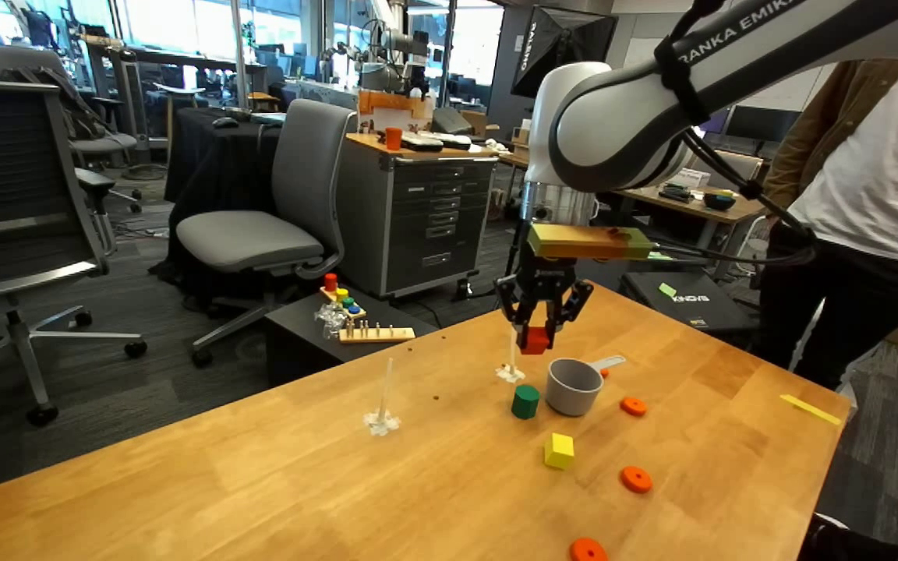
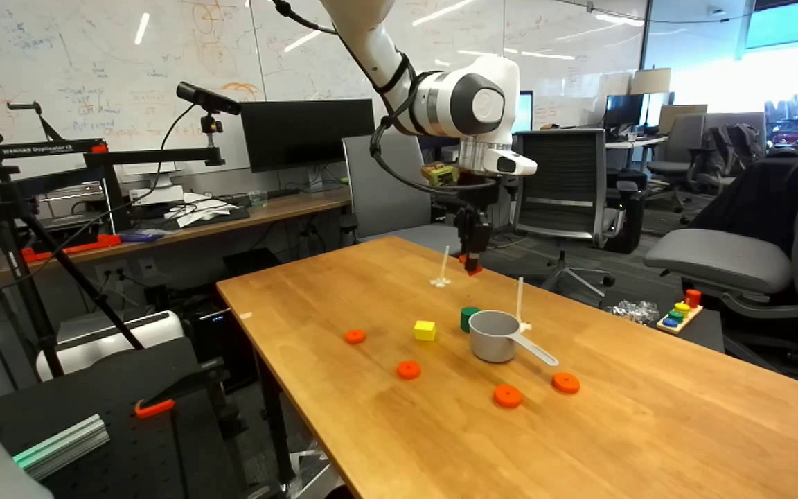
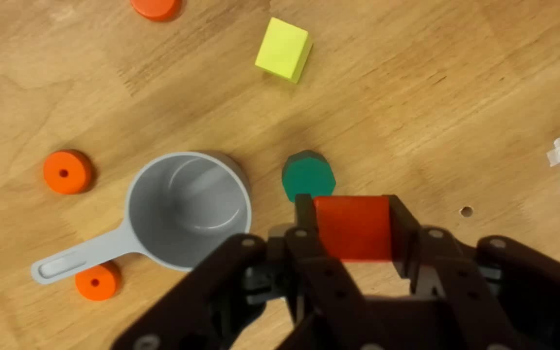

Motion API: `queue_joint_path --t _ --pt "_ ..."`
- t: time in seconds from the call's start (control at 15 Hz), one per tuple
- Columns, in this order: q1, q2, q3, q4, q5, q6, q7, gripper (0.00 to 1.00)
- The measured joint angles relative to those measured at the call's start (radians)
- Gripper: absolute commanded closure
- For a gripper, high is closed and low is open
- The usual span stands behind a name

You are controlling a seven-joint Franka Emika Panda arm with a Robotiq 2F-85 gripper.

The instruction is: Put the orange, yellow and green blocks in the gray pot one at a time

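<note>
My gripper [image 1: 535, 335] is shut on the red-orange block [image 3: 354, 228] and holds it in the air above the table. The block also shows at the fingertips in both exterior views [image 1: 534, 344] [image 2: 472, 268]. The gray pot [image 3: 187, 199] stands upright, its inside bare, left of the gripper in the wrist view. It also shows in both exterior views [image 1: 570, 403] [image 2: 492, 346]. The green block [image 1: 525, 402] stands close beside the pot; in the wrist view [image 3: 308, 177] a fingertip and the held block partly cover it. The yellow block [image 1: 559, 451] lies farther off, also in the wrist view [image 3: 282, 48].
Several flat orange discs [image 2: 508, 396] lie around the pot, one by its handle [image 2: 534, 348]. Two thin white upright posts [image 1: 386, 389] [image 1: 512, 354] are fixed to the table with tape. The wooden table's [image 1: 184, 483] far edge lies behind the gripper.
</note>
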Motion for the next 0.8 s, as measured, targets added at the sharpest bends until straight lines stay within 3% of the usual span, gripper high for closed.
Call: queue_joint_path --t 0.6,0.67,0.73,0.8 --pt "-0.07 -0.001 -0.021 -0.046 0.067 0.0 0.0 0.83" --pt "-0.074 -0.001 -0.021 -0.053 0.074 0.0 0.0 0.4" --pt "-0.077 -0.001 -0.021 -0.059 0.079 0.0 0.0 0.82" --pt "-0.078 -0.001 -0.021 -0.065 0.085 0.0 0.0 0.8"
